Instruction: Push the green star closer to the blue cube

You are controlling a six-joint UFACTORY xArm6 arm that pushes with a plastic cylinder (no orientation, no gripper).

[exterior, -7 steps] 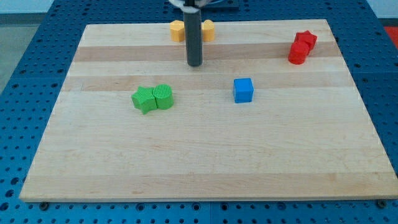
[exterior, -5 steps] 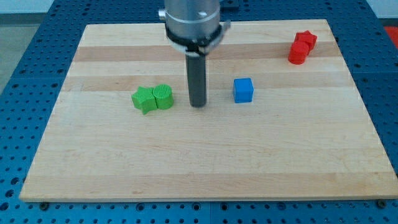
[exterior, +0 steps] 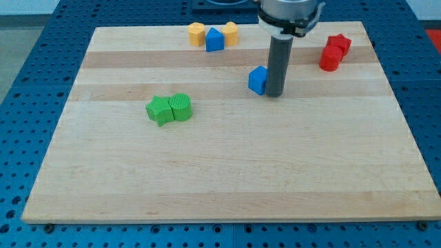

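Landmark: the blue cube (exterior: 258, 80), just above the middle of the wooden tabletop (exterior: 227, 172).
Tip: my tip (exterior: 275, 94) stands on the tabletop right against the cube's right side; whether they touch is hard to judge.
End effector: a bare dark rod (exterior: 278, 65) with no jaws, so nothing opens, closes or grips. Its grey mount (exterior: 290, 15) is cut off by the view's top.
Cube visibility: the rod covers the cube's right part; only the left face and a bit of the top show.
Green star (exterior: 160, 110): well to the view's left of the cube and a little lower, far from the tip.
Green neighbour: a ribbed green block (exterior: 181, 107), perhaps a cylinder, touches the star on the cube's side.
Upper cluster: up and left of the cube, near the far edge, a blue block with a peaked top (exterior: 214, 40) sits between two yellow blocks (exterior: 197, 33) (exterior: 231, 32), partly hiding both; their shapes are unclear.
Red pair: to the cube's upper right, past the rod, a red star (exterior: 339, 44) rests against a red block (exterior: 330, 58) of unclear shape.
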